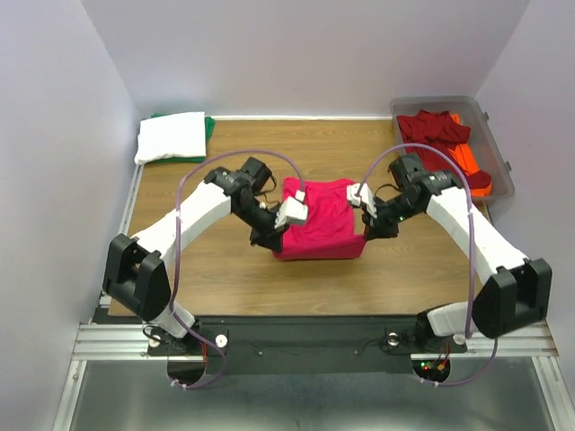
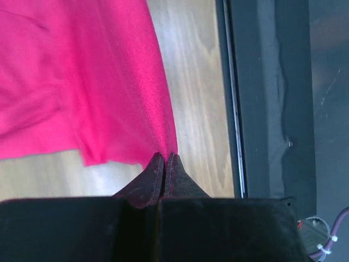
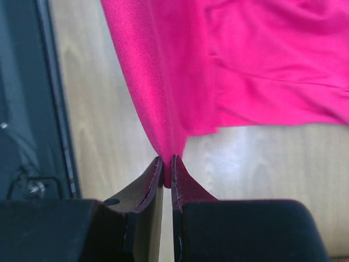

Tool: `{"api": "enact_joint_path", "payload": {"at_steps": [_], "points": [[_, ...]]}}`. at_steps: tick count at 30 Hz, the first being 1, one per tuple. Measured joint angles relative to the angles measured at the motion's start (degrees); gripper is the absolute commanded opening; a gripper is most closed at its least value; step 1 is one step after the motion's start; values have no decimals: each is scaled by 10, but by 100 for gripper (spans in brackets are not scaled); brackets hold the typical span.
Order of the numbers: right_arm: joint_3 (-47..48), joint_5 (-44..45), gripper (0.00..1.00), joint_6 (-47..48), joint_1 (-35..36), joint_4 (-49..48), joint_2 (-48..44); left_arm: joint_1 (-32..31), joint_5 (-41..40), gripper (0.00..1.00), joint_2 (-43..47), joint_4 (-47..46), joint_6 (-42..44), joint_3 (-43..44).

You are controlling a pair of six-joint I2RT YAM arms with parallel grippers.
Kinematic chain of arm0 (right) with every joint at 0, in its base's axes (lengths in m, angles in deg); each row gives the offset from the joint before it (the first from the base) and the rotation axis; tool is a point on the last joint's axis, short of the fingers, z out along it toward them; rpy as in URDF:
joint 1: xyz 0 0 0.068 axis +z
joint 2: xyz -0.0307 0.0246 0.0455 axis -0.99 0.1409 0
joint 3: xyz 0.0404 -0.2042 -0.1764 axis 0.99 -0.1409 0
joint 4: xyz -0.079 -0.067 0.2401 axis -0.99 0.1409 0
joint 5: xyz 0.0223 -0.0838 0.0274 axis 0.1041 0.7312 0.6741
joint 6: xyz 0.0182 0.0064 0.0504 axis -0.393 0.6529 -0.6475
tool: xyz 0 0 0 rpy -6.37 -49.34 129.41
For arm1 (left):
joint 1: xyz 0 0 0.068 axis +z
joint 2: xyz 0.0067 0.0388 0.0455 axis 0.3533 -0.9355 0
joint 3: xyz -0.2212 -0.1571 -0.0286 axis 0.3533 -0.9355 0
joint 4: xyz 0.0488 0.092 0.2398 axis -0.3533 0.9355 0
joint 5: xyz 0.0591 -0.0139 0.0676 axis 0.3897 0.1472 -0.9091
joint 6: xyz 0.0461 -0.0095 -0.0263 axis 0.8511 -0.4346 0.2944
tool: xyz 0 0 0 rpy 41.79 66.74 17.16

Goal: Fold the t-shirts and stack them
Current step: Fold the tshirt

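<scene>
T-shirt (image 1: 325,224), nipped by left pincer (image 2: 165,156), right pincer (image 3: 167,160)

The arms' white wrist housings (image 1: 292,213) cover parts of both side edges of the bright pink-red cloth t-shirt (image 1: 323,224), which runs off the top edge in each wrist view. At the wooden table's (image 1: 225,269) far left corner, a green cloth t-shirt (image 1: 209,127) shows only as a sliver under the folded white cloth t-shirt (image 1: 171,135). The dark red and orange cloth (image 1: 436,130) heaped in the clear grey plastic bin (image 1: 436,101) cannot be counted.
</scene>
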Motion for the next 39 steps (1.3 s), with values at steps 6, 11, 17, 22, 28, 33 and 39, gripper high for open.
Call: {"api": "enact_joint_path", "payload": {"at_steps": [6,11,17,22,28,33,39], "points": [[110,3,1,-4,-24,1,115,65,8,0,-92,51,12,161],[230,2,1,7,-55,3,258,99,-2,0,-231,63,17,304],[392,2,2,15,-77,1,422,125,-27,0,-419,65,10,506],[501,2,45,9,-89,1,540,141,-50,47,-514,42,-14,592],[580,19,59,-56,-95,-11,630,163,-90,68,-531,-22,-81,592],[584,17,53,-114,-103,-21,619,189,-99,59,-489,-96,-133,529],[566,-17,30,-190,-106,-42,570,198,-73,38,-382,-138,-182,413]]}}
